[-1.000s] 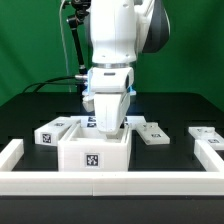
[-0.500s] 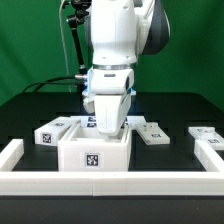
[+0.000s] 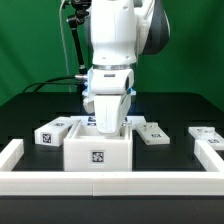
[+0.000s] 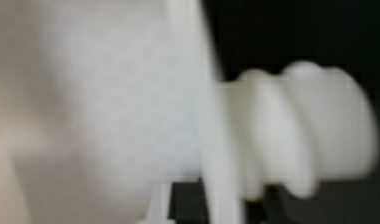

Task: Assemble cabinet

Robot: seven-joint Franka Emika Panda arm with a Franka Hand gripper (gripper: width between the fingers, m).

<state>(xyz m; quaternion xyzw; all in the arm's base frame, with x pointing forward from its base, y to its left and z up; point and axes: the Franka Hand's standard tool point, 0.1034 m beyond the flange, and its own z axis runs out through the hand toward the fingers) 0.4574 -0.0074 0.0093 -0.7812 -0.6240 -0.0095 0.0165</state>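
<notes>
Cabinet box [image 3: 97,155] sits front-centre on tabletop [image 3: 25,115], tool [image 3: 108,119] dipped into its open top, grip nearly shut; panels [image 3: 152,131] lie loose either side, so assy looks early, most to do.

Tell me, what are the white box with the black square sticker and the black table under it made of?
The white open-topped box looks like plastic: smooth, matte, evenly white, with crisp edges. The black table top looks like dull cloth or a mat: no shine shows, though I can't be sure.
</notes>
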